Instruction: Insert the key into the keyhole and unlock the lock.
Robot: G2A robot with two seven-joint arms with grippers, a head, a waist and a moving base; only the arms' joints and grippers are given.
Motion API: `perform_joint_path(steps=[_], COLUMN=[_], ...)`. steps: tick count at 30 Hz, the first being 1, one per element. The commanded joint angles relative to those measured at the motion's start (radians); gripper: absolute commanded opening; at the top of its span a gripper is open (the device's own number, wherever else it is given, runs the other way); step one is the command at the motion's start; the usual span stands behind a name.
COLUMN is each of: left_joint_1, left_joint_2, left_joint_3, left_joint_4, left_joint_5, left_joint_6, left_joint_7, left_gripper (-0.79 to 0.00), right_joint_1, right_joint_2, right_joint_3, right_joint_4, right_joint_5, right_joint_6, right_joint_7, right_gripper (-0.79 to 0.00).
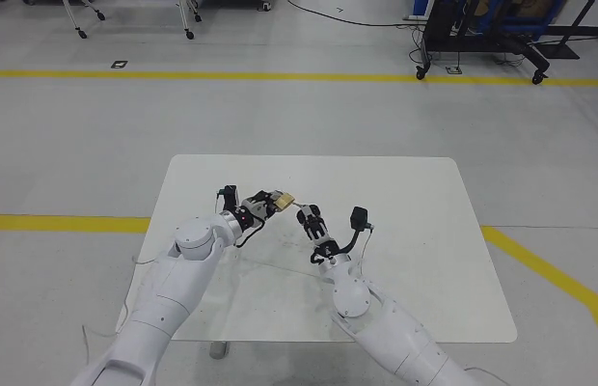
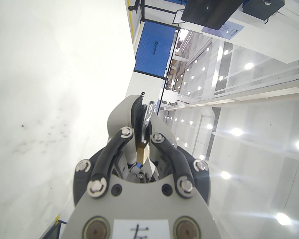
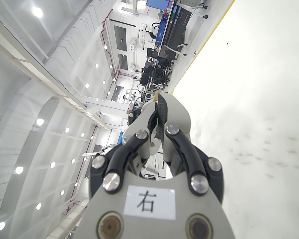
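The left end effector (image 1: pixel 265 206), lock (image 1: pixel 282 201) and right end effector (image 1: pixel 305 212) bar the table's (image 1: pixel 415 261) middle — room either side.

Lock and key held together above the table's far-left part

The lock (image 1: pixel 282 201) is a small padlock with a brass body (image 2: pixel 142 153) and a silver shackle (image 2: pixel 147 116). It is off the table (image 1: pixel 415 193), left of the middle and nearer the far edge than the near one. The left gripper (image 2: pixel 144 104) clamps it, with the shackle pinched edge-on between the dark pads and the body showing between the fingers. The key (image 3: pixel 156 97) is almost wholly hidden in the closed right gripper (image 3: pixel 157 101). Only a thin silver-grey shaft pokes past the fingertips, just beside the lock. Whether it sits in the keyhole cannot be told.
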Motion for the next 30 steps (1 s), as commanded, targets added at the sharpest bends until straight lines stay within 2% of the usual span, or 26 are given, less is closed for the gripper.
perform_joint_path(steps=[1, 30], left_joint_1=[0.001, 0.014], left_joint_2=[0.000, -0.006], left_joint_3=[0.000, -0.010], left_joint_4=[-0.002, -0.015], left_joint_5=[0.007, 0.053], left_joint_6=[0.000, -0.010], left_joint_7=[-0.001, 0.031], left_gripper=[-0.785, -0.785], right_joint_1=[0.004, -0.017], right_joint_2=[-0.005, -0.052], right_joint_3=[0.003, 0.042], right_joint_4=[0.009, 0.028], right_joint_5=[0.002, -0.059], right_joint_6=[0.001, 0.004], right_joint_7=[-0.001, 0.049], right_gripper=[-0.785, -0.785])
